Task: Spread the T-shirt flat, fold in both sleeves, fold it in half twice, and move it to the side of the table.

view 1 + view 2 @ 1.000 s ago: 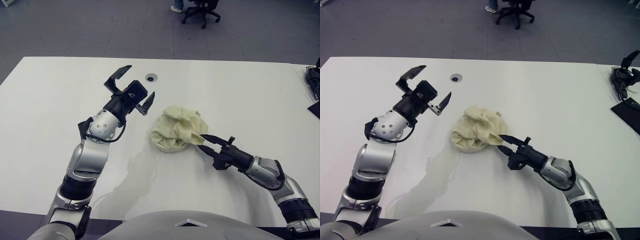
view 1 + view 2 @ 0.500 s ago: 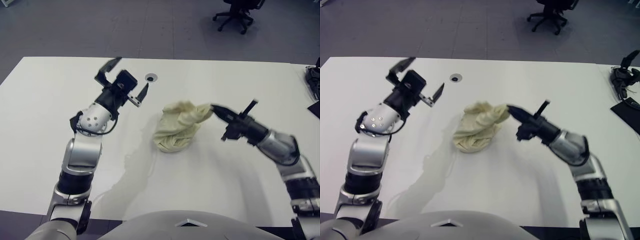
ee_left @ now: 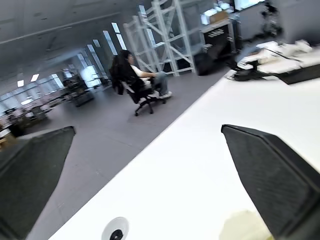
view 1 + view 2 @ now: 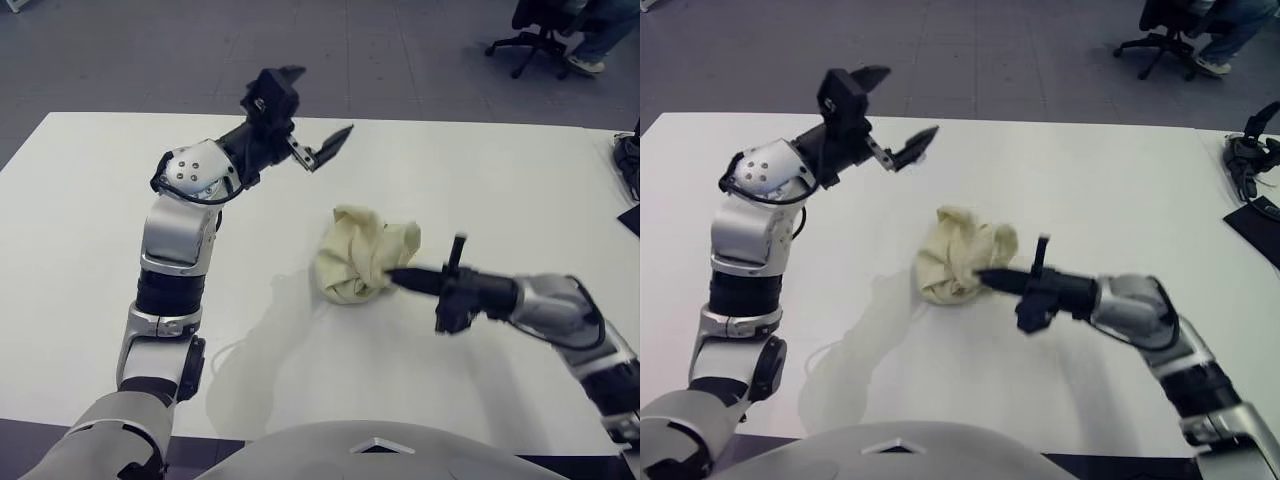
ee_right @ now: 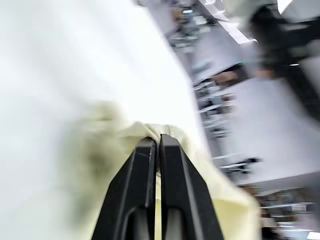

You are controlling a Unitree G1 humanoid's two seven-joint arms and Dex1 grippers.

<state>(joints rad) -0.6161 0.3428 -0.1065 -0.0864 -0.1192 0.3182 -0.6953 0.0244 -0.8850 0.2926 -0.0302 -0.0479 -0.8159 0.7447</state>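
Note:
The pale yellow T-shirt (image 4: 362, 252) lies crumpled in a heap near the middle of the white table (image 4: 500, 180). My right gripper (image 4: 395, 277) is low at the heap's near right edge, shut on a fold of the T-shirt. The right wrist view has its fingers (image 5: 145, 165) pressed together with cloth (image 5: 115, 125) bunched at the tips. My left gripper (image 4: 312, 105) hangs open and empty, raised high over the table's far side, to the left of and beyond the heap. Its two fingers (image 3: 270, 175) stand wide apart.
A small round cable hole (image 3: 116, 234) sits in the tabletop below the left gripper. Black gear (image 4: 1250, 165) lies at the table's far right edge. An office chair (image 4: 535, 40) stands on the floor beyond the table.
My right gripper, which had lifted a fold up and to the right, has come back down to the heap's near right edge. The left arm has risen and swung toward the far side.

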